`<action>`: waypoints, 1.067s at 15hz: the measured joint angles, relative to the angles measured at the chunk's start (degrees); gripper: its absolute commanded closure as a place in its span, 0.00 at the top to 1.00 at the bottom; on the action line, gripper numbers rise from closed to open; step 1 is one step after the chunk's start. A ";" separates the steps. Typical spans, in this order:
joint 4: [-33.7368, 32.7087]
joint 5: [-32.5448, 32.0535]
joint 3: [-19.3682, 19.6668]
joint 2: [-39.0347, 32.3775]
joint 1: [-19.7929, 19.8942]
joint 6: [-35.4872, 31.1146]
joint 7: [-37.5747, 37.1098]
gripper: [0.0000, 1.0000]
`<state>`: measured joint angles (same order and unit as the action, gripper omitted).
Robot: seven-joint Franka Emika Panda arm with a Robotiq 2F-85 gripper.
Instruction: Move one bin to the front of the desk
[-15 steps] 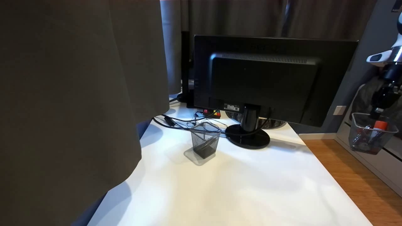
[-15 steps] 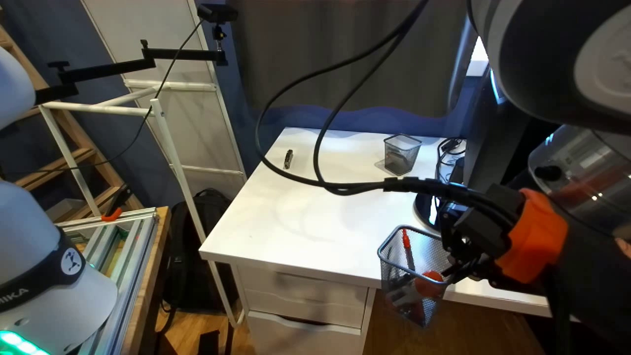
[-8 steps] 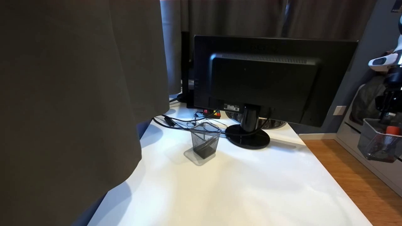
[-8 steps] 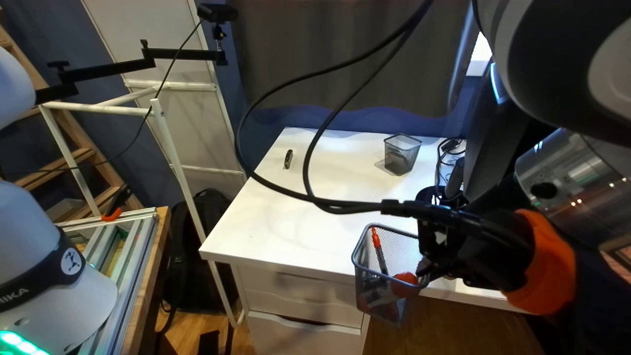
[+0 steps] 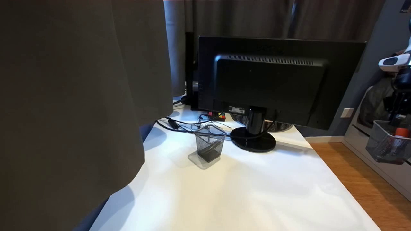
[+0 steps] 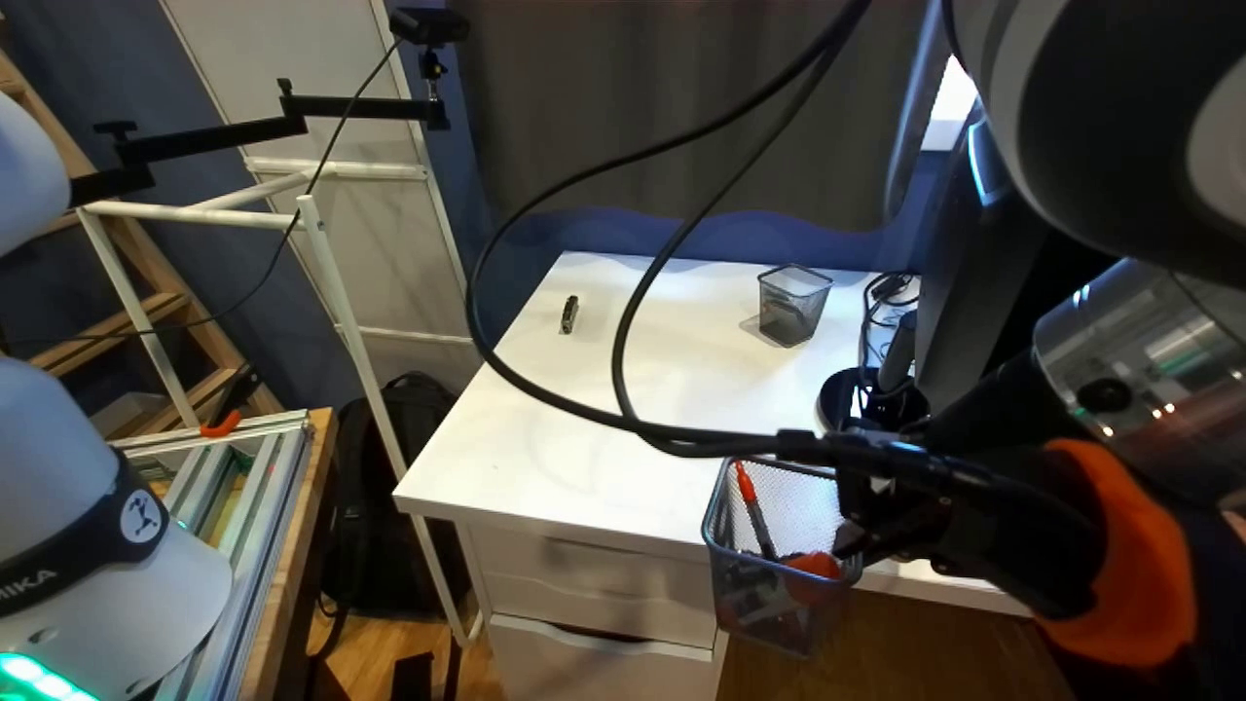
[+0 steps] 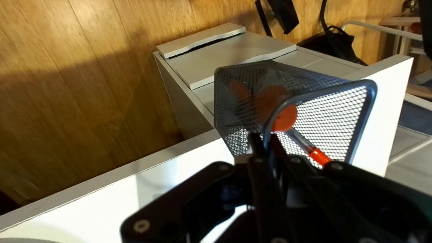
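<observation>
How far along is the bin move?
Done: the pickup looks complete; in both exterior views the bin hangs in the air.
In hand: the carry. In the wrist view the gripper is shut on the bin's rim.
Left: the bin isn't standing on the desk yet and seems to hang out past its edge, so probably bring it over the front part, set it down and let go.

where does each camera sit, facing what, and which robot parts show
Wrist view: on the wrist, facing down past the gripper at bin and floor.
In an exterior view: behind the monitor, facing it along the desk; arm, gripper at right edge.
In an exterior view: before the drawers, facing down toward the curtain; arm, gripper right, robot base left.
Both exterior views share the desk, monitor and bin.
</observation>
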<state>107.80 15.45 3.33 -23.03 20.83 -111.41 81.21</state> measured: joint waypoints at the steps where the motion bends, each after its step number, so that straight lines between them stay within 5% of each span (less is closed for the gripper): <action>1: 0.00 0.00 0.00 0.00 0.00 0.00 0.02 0.07; 8: 3.65 1.01 -0.60 -0.08 -1.50 -2.83 -0.84 0.02; 12: 14.78 7.39 -4.66 -0.77 -6.55 -13.85 -2.58 0.02; 16: 23.10 21.62 -12.74 -0.10 -9.62 -28.25 -1.55 0.07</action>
<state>130.89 37.07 -9.41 -23.13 11.21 -139.66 79.66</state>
